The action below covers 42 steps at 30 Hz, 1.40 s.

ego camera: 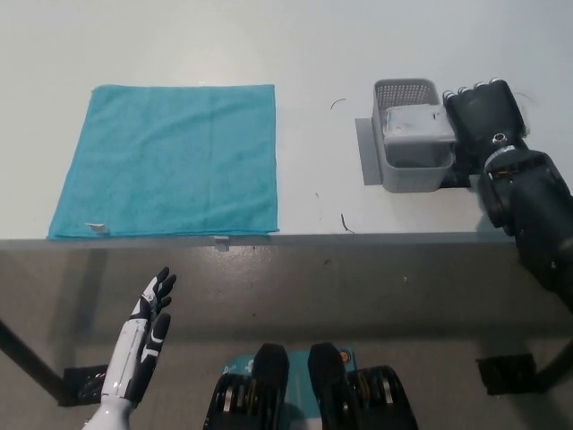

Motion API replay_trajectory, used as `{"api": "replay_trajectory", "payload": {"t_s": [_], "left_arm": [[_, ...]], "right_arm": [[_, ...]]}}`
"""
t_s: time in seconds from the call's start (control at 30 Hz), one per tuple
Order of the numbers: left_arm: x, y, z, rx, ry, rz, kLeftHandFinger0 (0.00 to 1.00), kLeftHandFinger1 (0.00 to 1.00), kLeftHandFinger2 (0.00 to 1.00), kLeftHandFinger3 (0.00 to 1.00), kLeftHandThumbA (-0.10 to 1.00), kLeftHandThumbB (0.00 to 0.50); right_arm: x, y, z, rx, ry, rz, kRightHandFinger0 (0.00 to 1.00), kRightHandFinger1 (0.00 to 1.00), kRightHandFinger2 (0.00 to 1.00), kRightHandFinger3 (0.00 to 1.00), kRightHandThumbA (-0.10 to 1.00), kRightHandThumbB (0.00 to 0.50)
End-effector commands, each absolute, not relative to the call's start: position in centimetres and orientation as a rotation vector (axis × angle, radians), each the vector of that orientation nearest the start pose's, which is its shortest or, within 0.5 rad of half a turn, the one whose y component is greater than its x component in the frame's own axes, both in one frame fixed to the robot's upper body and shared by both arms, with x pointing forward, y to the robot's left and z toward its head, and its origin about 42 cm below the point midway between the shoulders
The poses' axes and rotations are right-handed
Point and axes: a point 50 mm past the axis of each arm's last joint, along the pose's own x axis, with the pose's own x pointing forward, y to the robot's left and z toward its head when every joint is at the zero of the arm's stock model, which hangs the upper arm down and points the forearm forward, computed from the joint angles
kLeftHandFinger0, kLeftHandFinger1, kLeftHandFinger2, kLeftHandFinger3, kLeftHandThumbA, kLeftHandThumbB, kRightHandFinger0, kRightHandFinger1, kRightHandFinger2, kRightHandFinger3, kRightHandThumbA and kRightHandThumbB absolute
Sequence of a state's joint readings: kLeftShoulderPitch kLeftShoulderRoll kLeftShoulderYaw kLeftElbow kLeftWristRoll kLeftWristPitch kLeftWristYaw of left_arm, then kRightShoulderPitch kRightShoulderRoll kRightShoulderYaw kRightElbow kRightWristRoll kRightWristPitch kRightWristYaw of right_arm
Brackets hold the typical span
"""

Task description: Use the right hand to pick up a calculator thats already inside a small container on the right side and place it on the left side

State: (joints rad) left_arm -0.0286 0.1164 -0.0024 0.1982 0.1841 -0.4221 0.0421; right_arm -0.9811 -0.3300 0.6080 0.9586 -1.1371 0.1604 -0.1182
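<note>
calculator [417, 124], pale grey and flat, lies tilted across the top of the small grey container [410, 170] near the counter's [313, 54] right front edge. right hand [483, 116] sits against its right side; whether the fingers grip it i cannot tell. grasp step, likely; next comes a firm hold, then lifting clear toward the teal cloth [166, 159]. left hand [143, 336] rests open below the front edge.

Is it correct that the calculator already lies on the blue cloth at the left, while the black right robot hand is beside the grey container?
Not quite. The head view shows the calculator inside the grey container, not on the blue cloth, which is bare. The black right robot hand is indeed beside the container.
</note>
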Motion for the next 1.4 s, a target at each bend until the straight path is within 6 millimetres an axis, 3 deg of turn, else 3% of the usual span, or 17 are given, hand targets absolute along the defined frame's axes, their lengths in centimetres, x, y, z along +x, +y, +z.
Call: {"api": "replay_trajectory", "payload": {"t_s": [0.0, 0.1, 0.13, 0.27, 0.37, 0.57, 0.6, 0.63, 0.67, 0.7, 0.77, 0.93, 1.03, 1.1, 1.13, 1.17, 1.37], "left_arm": [[28.9, 24.7, 9.0, 0.279, -0.329, -0.021, 1.0, 1.0, 1.0, 1.0, 1.0, 0.0], [28.6, 24.7, 8.8, 0.282, -0.324, -0.021, 1.0, 1.0, 1.0, 1.0, 1.0, 0.0], [28.6, 24.7, 8.8, 0.287, -0.325, -0.021, 1.0, 1.0, 1.0, 1.0, 1.0, 0.0], [28.8, 24.7, 8.8, 0.28, -0.325, -0.016, 1.0, 1.0, 1.0, 1.0, 1.0, 0.0], [29.5, 24.7, 9.3, 0.277, -0.342, -0.017, 1.0, 1.0, 1.0, 1.0, 1.0, 0.0], [29.8, 24.8, 9.7, 0.273, -0.353, -0.008, 1.0, 1.0, 1.0, 1.0, 1.0, 0.0], [29.8, 24.9, 9.6, 0.275, -0.352, -0.008, 1.0, 1.0, 1.0, 1.0, 1.0, 0.0], [29.8, 24.9, 9.6, 0.273, -0.35, -0.008, 1.0, 1.0, 1.0, 1.0, 1.0, 0.002], [29.7, 24.9, 9.6, 0.275, -0.35, -0.007, 1.0, 1.0, 1.0, 1.0, 1.0, 0.005], [29.6, 24.9, 9.6, 0.276, -0.349, -0.007, 1.0, 1.0, 1.0, 1.0, 1.0, 0.004], [29.6, 24.8, 9.6, 0.276, -0.349, -0.01, 1.0, 1.0, 1.0, 1.0, 1.0, 0.0], [29.5, 24.8, 9.5, 0.277, -0.349, -0.009, 1.0, 1.0, 1.0, 1.0, 1.0, 0.0], [29.5, 24.8, 9.4, 0.276, -0.345, -0.005, 1.0, 1.0, 1.0, 1.0, 1.0, 0.0], [29.6, 24.8, 9.4, 0.279, -0.346, -0.007, 1.0, 1.0, 1.0, 1.0, 1.0, 0.0], [29.5, 24.9, 9.5, 0.28, -0.347, -0.01, 1.0, 1.0, 1.0, 1.0, 1.0, 0.0], [29.5, 24.8, 9.5, 0.279, -0.347, -0.013, 1.0, 1.0, 1.0, 1.0, 1.0, 0.0], [29.6, 24.9, 9.5, 0.284, -0.346, -0.013, 1.0, 1.0, 1.0, 1.0, 1.0, 0.0]], "right_arm": [[55.8, -23.1, 28.3, -1.854, -0.593, -0.18, 0.0, 0.0, 0.0, 0.67, -0.1, 0.366], [55.7, -23.0, 28.1, -1.829, -0.581, -0.176, 0.0, 0.0, 0.0, 0.71, -0.1, 0.343], [55.6, -23.0, 28.2, -1.808, -0.594, -0.181, 0.0, 0.0, 0.0, 0.62, -0.1, 0.353], [55.6, -23.0, 29.0, -1.76, -0.646, -0.186, 0.0, 0.0, 0.0, 0.58, -0.1, 0.365], [55.3, -22.9, 31.7, -1.705, -0.703, -0.236, 0.0, 0.0, 0.0, 0.47, -0.1, 0.325], [54.3, -21.7, 36.8, -1.648, -0.82, -0.34, 0.0, 0.0, 0.02, 0.4, -0.1, 0.339], [54.2, -21.5, 37.5, -1.644, -0.84, -0.358, 0.0, 0.0, 0.03, 0.34, -0.1, 0.309], [54.0, -21.1, 38.5, -1.63, -0.869, -0.373, 0.0, 0.01, 0.16, 0.19, -0.1, 0.283], [53.8, -20.8, 39.1, -1.626, -0.875, -0.378, 0.0, 0.07, 0.37, 0.16, -0.1, 0.25], [53.6, -20.5, 39.6, -1.639, -0.884, -0.387, 0.0, 0.11, 0.49, 0.19, -0.1, 0.258], [53.3, -19.8, 40.6, -1.663, -0.918, -0.406, 0.0, 0.14, 0.55, 0.2, -0.1, 0.279], [53.2, -18.0, 41.5, -1.64, -0.967, -0.378, 0.0, 0.09, 0.47, 0.3, -0.1, 0.25], [53.3, -16.7, 41.7, -1.633, -1.007, -0.362, 0.0, 0.03, 0.43, 0.19, -0.1, 0.319], [53.6, -15.5, 41.3, -1.65, -1.024, -0.366, 0.0, 0.0, 0.41, 0.25, -0.1, 0.326], [53.9, -14.3, 41.0, -1.608, -1.01, -0.311, 0.0, 0.0, 0.42, 0.39, -0.1, 0.316], [54.2, -13.2, 40.7, -1.584, -1.009, -0.273, 0.0, 0.0, 0.42, 0.34, -0.1, 0.305], [54.7, -6.2, 39.6, -1.537, -0.971, -0.131, 0.0, 0.0, 0.38, 0.38, -0.1, 0.338]]}}
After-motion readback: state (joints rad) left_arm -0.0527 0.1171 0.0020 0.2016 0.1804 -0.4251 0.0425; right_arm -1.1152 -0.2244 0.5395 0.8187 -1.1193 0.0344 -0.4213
